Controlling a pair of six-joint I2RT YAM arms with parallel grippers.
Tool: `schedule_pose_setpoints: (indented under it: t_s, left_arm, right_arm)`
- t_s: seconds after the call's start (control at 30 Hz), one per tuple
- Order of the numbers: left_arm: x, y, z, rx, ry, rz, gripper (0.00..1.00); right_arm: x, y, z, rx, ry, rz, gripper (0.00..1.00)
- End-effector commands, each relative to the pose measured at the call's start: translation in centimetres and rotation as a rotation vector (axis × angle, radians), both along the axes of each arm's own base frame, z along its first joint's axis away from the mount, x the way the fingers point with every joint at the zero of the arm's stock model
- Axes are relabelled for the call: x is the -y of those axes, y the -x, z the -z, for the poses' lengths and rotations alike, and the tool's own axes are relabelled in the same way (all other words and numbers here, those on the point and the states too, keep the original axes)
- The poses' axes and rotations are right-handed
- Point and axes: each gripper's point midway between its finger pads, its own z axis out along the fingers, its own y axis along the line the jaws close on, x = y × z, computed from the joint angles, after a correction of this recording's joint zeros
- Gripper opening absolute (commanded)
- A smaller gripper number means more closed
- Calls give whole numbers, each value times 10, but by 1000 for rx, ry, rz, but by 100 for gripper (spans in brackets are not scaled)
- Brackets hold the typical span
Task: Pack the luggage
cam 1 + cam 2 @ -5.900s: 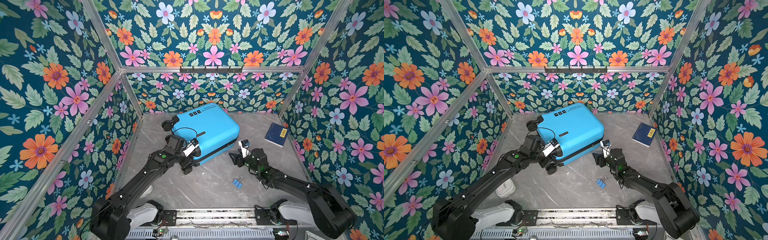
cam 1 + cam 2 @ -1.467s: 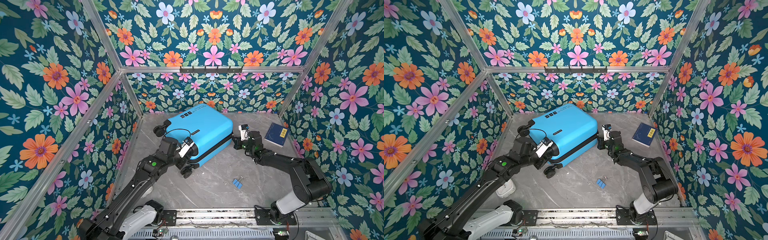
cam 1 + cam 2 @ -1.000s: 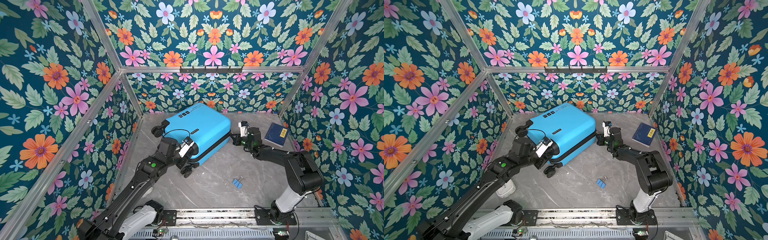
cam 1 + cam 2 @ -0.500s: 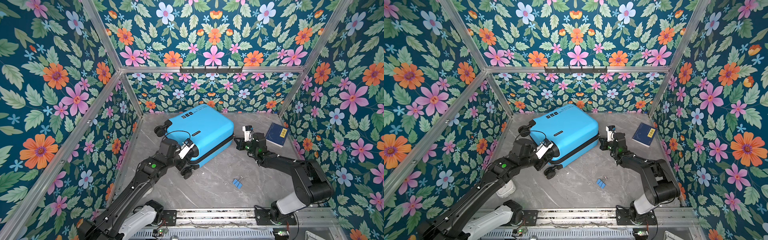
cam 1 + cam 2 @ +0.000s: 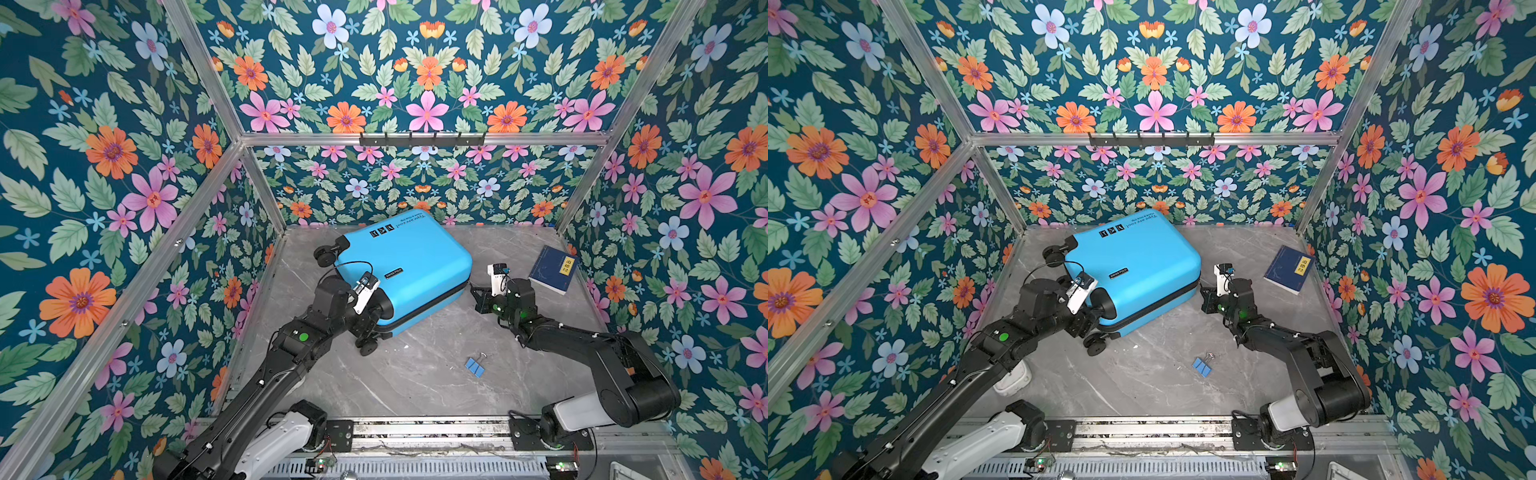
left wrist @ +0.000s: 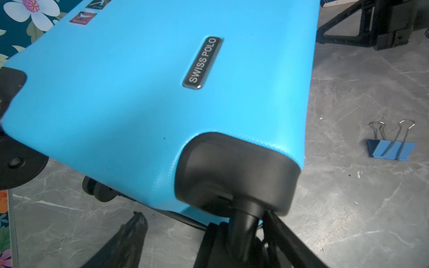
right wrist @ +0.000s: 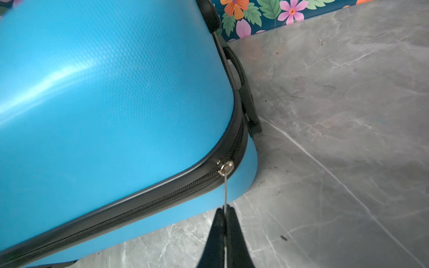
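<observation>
The luggage (image 5: 403,266) (image 5: 1133,266) lies flat and closed on the grey marbled surface (image 5: 415,386), towards the back and a little left of the middle in both top views, its far corner near the flowered rear wall and its black wheels turned to the left side. The left arm (image 5: 299,332) reaches to the near left corner of the case, where the left jaws stand spread: in the left wrist view one finger (image 6: 130,243), blurred, is off to one side and the other finger (image 6: 292,241) lies close against the black stem (image 6: 243,222) of the corner wheel housing (image 6: 236,171), so the stem sits between them; whether either finger presses on it I cannot tell. A "SWISS POLO" badge (image 6: 202,62) shows on the shell above that corner. The right arm (image 5: 582,336) comes to the case's near right corner, and the right jaws are pressed together, pinching the thin metal zipper pull (image 7: 225,190), which runs taut to the slider (image 7: 226,167) on the black zip at the rounded corner, just below the black handle (image 7: 241,76). A dark-blue book (image 5: 554,269) (image 5: 1288,269) lies on the surface right of the case, apart from it, and a blue binder clip (image 5: 475,366) (image 5: 1202,365) lies in front, between the two arms
</observation>
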Motion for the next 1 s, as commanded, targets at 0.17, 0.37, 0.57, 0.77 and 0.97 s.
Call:
schedule_pose_setpoints:
  t_s: [0.17,0.37,0.57,0.77,0.97]
  left_arm:
    - [-6,-26,-49,60,77,-152,96]
    - [-1,-43,-71,10,112,-229,100]
    - [18,-58,-92,4,216,-236,99]
    - [55,-72,-86,-11,208,-229,97]
    - [115,-91,-67,-43,87,-208,98]
  right_arm:
    - [-26,20,3,-14,-3,-34,0]
    - [-43,32,-7,4,-17,-60,0]
    - [-55,44,-14,9,-38,-83,0]
    - [-78,57,-7,-8,-50,-119,0]
    - [-90,59,6,-42,-82,-112,0]
